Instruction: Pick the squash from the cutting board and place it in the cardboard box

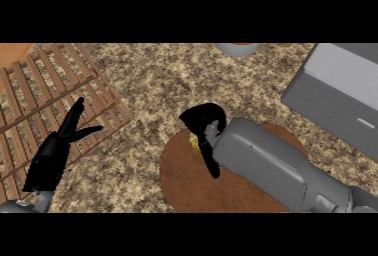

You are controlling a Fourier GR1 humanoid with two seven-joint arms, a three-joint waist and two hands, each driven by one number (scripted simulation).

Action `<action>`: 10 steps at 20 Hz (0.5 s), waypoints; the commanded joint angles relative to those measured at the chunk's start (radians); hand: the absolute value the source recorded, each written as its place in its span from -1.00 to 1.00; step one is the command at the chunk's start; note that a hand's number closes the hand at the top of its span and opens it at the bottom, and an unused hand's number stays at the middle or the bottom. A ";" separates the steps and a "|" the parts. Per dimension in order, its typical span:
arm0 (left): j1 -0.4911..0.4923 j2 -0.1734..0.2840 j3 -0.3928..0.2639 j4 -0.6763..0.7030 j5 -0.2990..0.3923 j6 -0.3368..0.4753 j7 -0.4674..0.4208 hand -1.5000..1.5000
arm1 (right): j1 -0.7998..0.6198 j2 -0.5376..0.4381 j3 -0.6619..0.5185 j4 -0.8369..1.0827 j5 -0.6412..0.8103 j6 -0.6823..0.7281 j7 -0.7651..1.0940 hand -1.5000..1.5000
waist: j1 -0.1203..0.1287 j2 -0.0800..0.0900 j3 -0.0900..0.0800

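Note:
A round brown cutting board [184, 187] lies on the speckled counter at the lower centre. My right hand [204, 121] is bent down over the board's upper edge. Its fingers are open over the yellow squash [194, 143], of which only a small sliver shows beside the palm. One black finger points down across the board. A grey box [336, 95] with a lighter top stands at the right edge, apart from the hand. My left hand [65, 134] rests open at the lower left, fingers up, over a slatted wooden rack.
The slatted wooden rack [44, 95] covers the left side of the counter. A grey round vessel [238, 49] stands at the far edge, top centre. An orange-brown round thing [11, 52] shows in the top left corner.

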 commanded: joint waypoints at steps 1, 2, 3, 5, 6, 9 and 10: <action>0.019 0.089 0.128 0.187 -0.005 0.029 0.027 0.00 | 0.015 0.042 0.046 0.031 0.032 0.012 0.051 -1.00 | 0.006 0.015 -0.014; 0.028 0.076 0.110 0.156 -0.020 0.058 0.055 0.00 | 0.009 0.020 0.032 0.022 0.015 0.045 0.072 -1.00 | 0.000 0.008 -0.013; 0.028 0.088 0.110 0.157 -0.017 0.041 0.049 0.00 | 0.015 0.054 0.034 0.064 0.021 0.019 0.096 -1.00 | 0.007 0.012 -0.013; 0.019 0.082 0.120 0.160 -0.015 0.051 0.058 0.00 | 0.008 0.026 0.022 0.070 0.015 0.044 0.085 -1.00 | 0.001 0.011 -0.013; 0.023 0.068 0.105 0.187 -0.024 0.046 0.035 0.00 | 0.022 0.064 0.035 0.091 0.032 0.006 0.105 -1.00 | -0.001 0.014 -0.014; 0.039 0.055 0.098 0.181 -0.032 0.061 0.025 0.00 | 0.033 0.055 0.061 0.097 0.065 0.003 0.073 -1.00 | 0.000 0.013 -0.013; 0.016 0.092 0.125 0.172 -0.024 0.044 0.041 0.00 | 0.056 0.046 0.071 0.119 0.100 -0.052 0.041 1.00 | 0.004 0.017 -0.012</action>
